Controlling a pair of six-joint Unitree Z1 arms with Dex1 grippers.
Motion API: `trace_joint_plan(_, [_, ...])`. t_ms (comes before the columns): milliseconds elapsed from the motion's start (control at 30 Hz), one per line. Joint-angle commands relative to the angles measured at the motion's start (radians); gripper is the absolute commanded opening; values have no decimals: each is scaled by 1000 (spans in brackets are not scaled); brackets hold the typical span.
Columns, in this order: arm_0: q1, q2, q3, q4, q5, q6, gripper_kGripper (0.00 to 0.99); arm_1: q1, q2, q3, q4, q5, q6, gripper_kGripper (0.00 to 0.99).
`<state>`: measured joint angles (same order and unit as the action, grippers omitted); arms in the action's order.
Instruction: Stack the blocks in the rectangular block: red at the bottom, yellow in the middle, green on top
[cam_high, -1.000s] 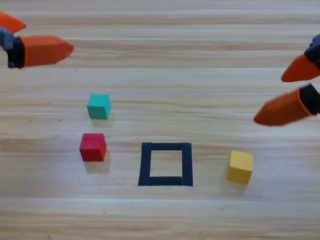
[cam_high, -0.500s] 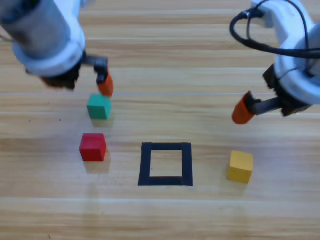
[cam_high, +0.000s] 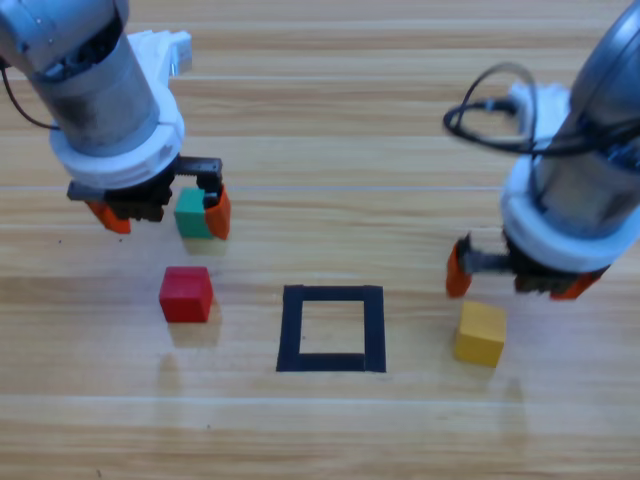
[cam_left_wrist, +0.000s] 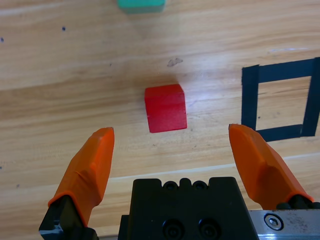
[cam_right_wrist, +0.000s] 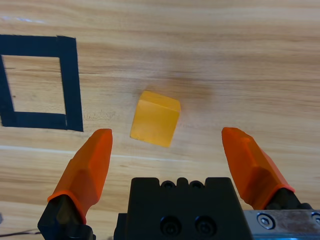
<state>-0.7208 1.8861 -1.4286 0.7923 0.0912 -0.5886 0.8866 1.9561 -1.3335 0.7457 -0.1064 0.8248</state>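
My left gripper (cam_left_wrist: 170, 145) hangs with fingers spread wide, the red cube (cam_left_wrist: 166, 108) lying just ahead of the gap, since red must go down first. The green cube (cam_high: 192, 212) sits beyond it, close by one fingertip in the high view. The tape square (cam_high: 331, 328) lies empty, off to the side of my left fingers. My right gripper (cam_right_wrist: 172, 145), fingers equally spread, hovers with the yellow cube (cam_right_wrist: 155, 119) ahead between them, placed to follow second.
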Motion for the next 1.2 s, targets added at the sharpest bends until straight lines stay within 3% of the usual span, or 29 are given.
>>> trace_joint_plan(33, [4,67,40,-5,9,-74,973,-11,121,17,-43,17,14,951])
trace_joint_plan(200, [3,102,50,-13,18,-123,973,-8,164,23,-63,19,16,943])
trace_joint_plan(433, [0,113,146,-128,-2,-155,943,-6,201,30,-66,50,8,785])
trace_joint_plan(600, [-2,130,192,-194,-13,-152,943,-6,201,23,-71,74,-29,330])
trace_joint_plan(800, [-9,154,217,-246,-18,-151,943,-6,132,5,-62,59,-76,15])
trace_joint_plan(1067, [-22,191,237,-294,-5,-145,900,-5,10,4,-42,-15,-105,0])
trace_joint_plan(1200, [-25,196,238,-295,9,-134,773,-5,-3,4,-32,-29,-107,0])
